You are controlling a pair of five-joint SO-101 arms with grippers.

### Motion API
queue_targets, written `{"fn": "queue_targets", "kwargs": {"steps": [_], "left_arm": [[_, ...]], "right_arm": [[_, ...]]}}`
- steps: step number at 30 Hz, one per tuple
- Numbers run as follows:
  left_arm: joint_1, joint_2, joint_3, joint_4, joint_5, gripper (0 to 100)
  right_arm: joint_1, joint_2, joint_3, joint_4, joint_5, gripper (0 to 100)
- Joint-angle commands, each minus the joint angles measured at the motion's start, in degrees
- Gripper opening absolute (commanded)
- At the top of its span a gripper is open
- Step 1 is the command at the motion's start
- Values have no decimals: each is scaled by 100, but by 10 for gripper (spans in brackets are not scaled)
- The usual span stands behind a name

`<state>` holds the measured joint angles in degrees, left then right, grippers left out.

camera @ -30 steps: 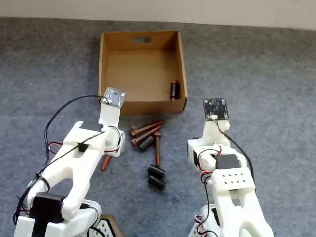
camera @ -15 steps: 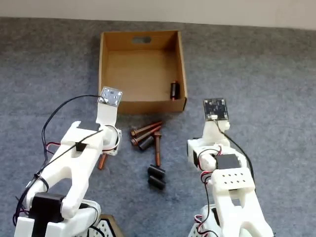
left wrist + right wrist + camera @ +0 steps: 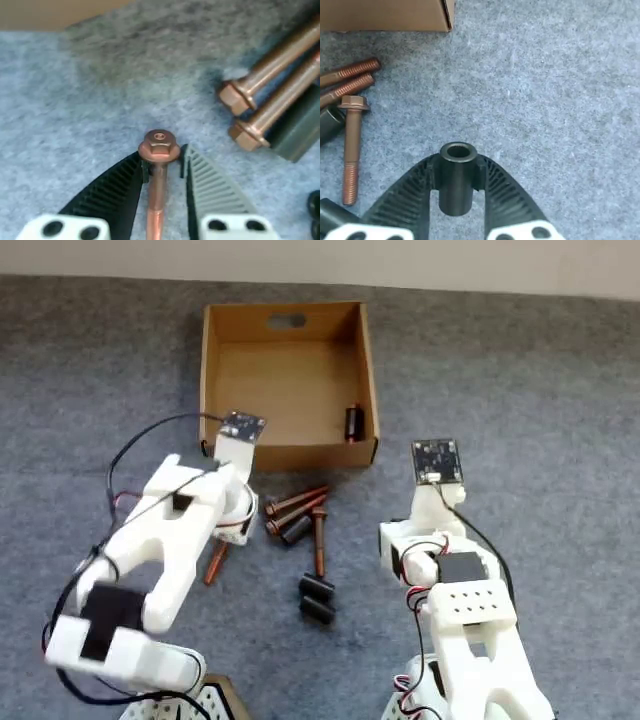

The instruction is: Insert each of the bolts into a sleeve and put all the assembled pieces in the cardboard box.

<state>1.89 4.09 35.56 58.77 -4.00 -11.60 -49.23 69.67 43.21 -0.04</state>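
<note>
Copper bolt (image 3: 158, 192) between my left gripper's closing jaws, black sleeve (image 3: 456, 185) pinched in my right gripper (image 3: 456, 164): mid-pairing, I judge, with aligning bolt tip to sleeve bore next.

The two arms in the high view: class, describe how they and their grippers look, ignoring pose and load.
The left arm and right arm are white blocky shells with black motors, looping black cables and red wires. The left gripper and right gripper have dark ribbed tapering fingers on white bases.
</note>
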Motion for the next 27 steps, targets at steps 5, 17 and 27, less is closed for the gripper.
{"fn": "queue_targets", "kwargs": {"steps": [5,17,27], "left_arm": [[-119,611,-611,431,-44,12],[-92,-1103,-48,580,-18,9],[-101,-5235,1209,-105,-9,12]], "right_arm": [[-13,-136,-57,-92,-26,6],[-13,-145,-110,-75,-62,6],[-48,-1262,-927,593,-35,6]]}}
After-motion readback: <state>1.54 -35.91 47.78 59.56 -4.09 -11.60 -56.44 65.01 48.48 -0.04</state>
